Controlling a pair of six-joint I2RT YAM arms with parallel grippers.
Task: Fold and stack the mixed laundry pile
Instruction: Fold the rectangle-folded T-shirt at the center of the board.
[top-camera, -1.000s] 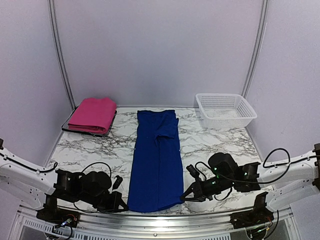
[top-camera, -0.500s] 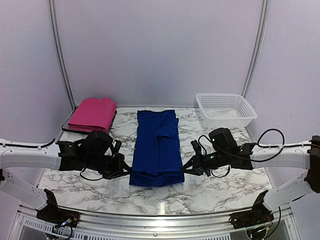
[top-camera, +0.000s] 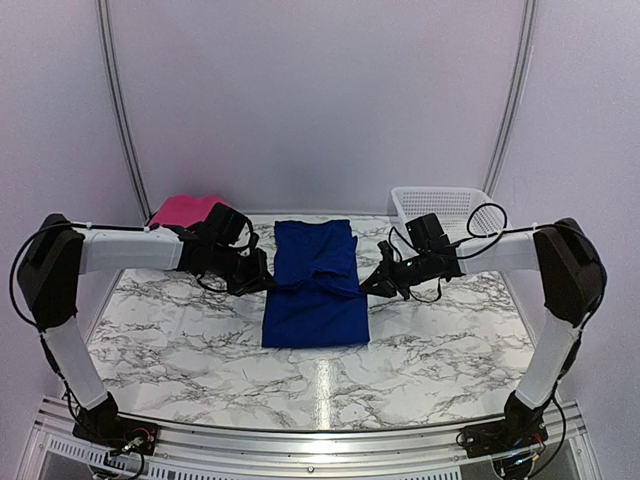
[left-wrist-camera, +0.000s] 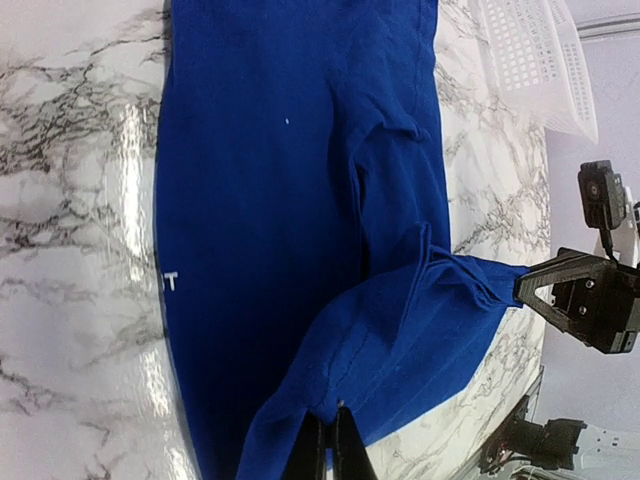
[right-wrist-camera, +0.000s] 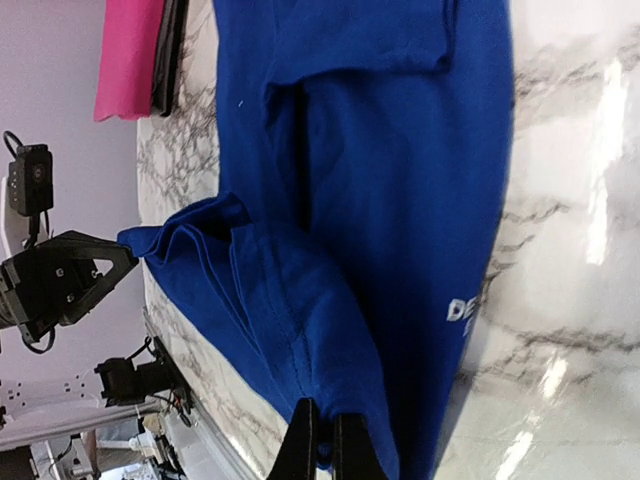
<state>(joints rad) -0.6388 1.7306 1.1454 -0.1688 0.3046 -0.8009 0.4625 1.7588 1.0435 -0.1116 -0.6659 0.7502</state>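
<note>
So both arms were stretched out over the desk (top-camera: 430, 350), one on each side of the blue garment (top-camera: 315, 300). It lay right in the middle, long side running away from the arm bases. Its near part was lifted and doubled back over the rest, so from above it looked like a short, fat rectangle with a rumpled ridge across it.

The left end effector (top-camera: 267, 283) was clamped tight on the left corner of that lifted edge. In its wrist view the fingers (left-wrist-camera: 328, 445) were pressed together with blue cloth pinched between them. Same deal on the other side: the right end effector (top-camera: 368, 286) was squeezed down on the right corner, and the cloth bunched up where it went into the tips (right-wrist-camera: 320, 440). The edge hung slack between the two, just above the layer lying flat on the desk. There was a bit of white print (right-wrist-camera: 458, 310) near the folded side, too small to read.

The pink garment (top-camera: 180, 210) was folded at the far left corner on a dark tray (right-wrist-camera: 175, 40), partly hidden behind the left arm from above. A white basket (top-camera: 460, 203) sat at the far right corner, just behind the right arm. Pink and blue were well apart, not stacked.
</note>
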